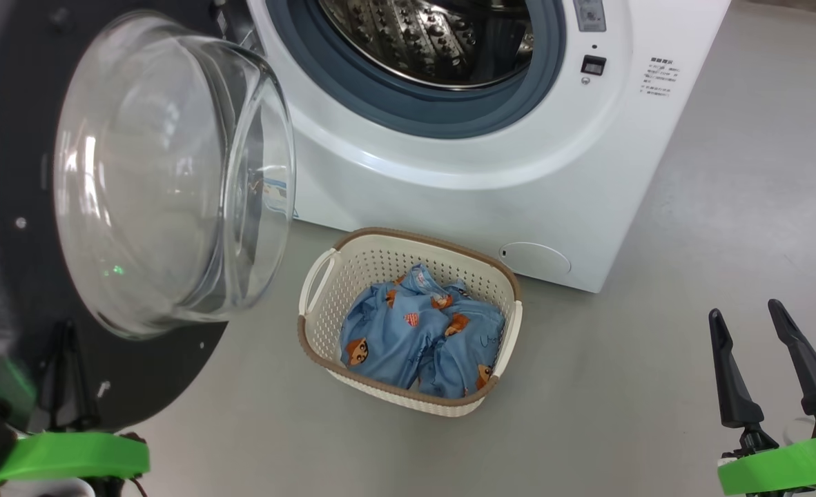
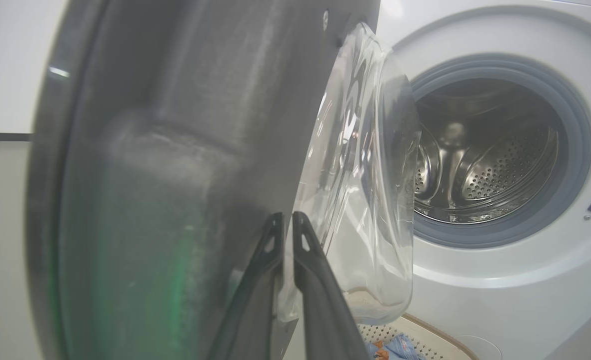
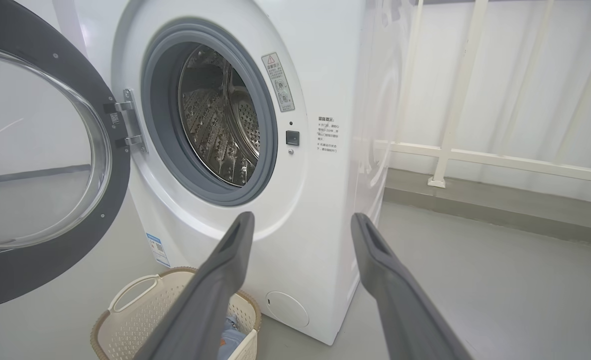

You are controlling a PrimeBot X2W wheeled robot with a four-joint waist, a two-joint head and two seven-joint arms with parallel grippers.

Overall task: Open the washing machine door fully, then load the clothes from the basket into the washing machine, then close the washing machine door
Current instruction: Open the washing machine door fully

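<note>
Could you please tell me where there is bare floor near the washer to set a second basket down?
Widest free patch: grey floor bordered by the basket, the washing machine and the right gripper. Floor right of the machine is bare too. Crowded: the left, where the open door overhangs beside the basket, left gripper close by; the basket-to-machine gap is narrow.

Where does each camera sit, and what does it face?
Head view: on the head, looking down at the basket of clothes before the washing machine; shut left jaws lower left, open right jaws lower right.
Left wrist view: on the left wrist, close to the door; shut left jaws.
Right wrist view: on the right wrist, facing the drum; open right jaws.
All share door and basket.
</note>
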